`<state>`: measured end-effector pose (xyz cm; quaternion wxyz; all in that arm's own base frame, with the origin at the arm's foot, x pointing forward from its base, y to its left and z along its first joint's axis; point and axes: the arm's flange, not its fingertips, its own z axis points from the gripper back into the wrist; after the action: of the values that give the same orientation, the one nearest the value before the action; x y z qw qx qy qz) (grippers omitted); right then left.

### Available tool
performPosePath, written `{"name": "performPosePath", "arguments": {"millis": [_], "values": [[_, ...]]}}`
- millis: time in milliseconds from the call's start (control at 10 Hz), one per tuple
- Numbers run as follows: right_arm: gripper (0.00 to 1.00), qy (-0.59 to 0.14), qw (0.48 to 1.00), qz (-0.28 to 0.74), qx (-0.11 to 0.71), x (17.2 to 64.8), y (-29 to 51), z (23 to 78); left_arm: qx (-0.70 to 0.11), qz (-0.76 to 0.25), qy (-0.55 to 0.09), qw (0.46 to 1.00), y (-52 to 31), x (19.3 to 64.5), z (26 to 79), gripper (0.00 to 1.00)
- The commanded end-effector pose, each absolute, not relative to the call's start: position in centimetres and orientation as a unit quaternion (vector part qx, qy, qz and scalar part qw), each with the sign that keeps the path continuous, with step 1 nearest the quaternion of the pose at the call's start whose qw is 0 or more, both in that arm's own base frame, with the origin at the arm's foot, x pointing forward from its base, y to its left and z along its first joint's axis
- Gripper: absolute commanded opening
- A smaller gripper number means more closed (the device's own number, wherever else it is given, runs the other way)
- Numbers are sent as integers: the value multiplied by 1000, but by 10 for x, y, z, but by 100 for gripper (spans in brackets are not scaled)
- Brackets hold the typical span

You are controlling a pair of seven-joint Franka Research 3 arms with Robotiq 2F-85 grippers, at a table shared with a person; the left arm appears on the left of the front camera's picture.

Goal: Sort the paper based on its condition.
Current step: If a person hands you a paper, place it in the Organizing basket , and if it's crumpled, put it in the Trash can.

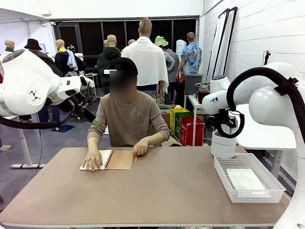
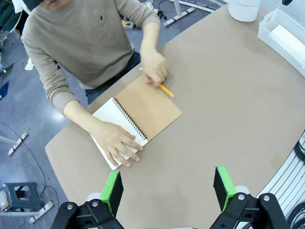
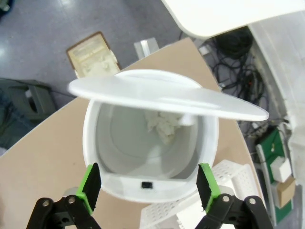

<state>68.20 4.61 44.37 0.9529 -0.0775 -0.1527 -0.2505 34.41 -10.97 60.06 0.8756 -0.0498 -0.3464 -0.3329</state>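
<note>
Across the brown table (image 1: 167,191), we find a flat paper (image 1: 244,180) in the near-right tray (image 1: 252,195). It looks light, floppy and tearable, so we'd pinch an edge. Left gripper (image 2: 169,188) and right gripper (image 3: 148,185) both gape, empty.

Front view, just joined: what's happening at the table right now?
The person presses one hand on an open notebook and holds a pencil in the other hand. The right robot hand hangs open over the white bin, its lid tipped up, a crumpled paper inside. A flat sheet lies in the basket. The left robot hand is open and empty above the table.
</note>
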Motion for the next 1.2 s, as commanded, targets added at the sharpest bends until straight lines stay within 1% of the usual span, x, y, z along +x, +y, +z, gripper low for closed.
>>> {"name": "performPosePath", "arguments": {"millis": [0,100,300,600,700,900,1000,1100], "values": [[100,-162,969,-182,-30,669,70,457,-54,-334,-351,873,-109,345,601,100],[100,-175,975,-140,-5,657,83,468,-54,-334,-351,873,-109,345,601,100],[100,-194,979,-61,21,622,107,487,-54,-334,-351,873,-109,345,601,100],[100,-236,965,87,75,568,134,508,-54,-334,-351,873,-109,345,601,100],[100,-237,957,134,99,551,138,515,-54,-334,-351,873,-109,345,601,100],[100,-214,939,227,144,522,136,526,-54,-334,-351,873,-109,345,601,100],[100,-193,932,264,155,514,135,526,-54,-334,-351,873,-109,345,601,100],[100,-178,930,277,165,512,133,528,-54,-334,-351,873,-109,345,601,100]]}}
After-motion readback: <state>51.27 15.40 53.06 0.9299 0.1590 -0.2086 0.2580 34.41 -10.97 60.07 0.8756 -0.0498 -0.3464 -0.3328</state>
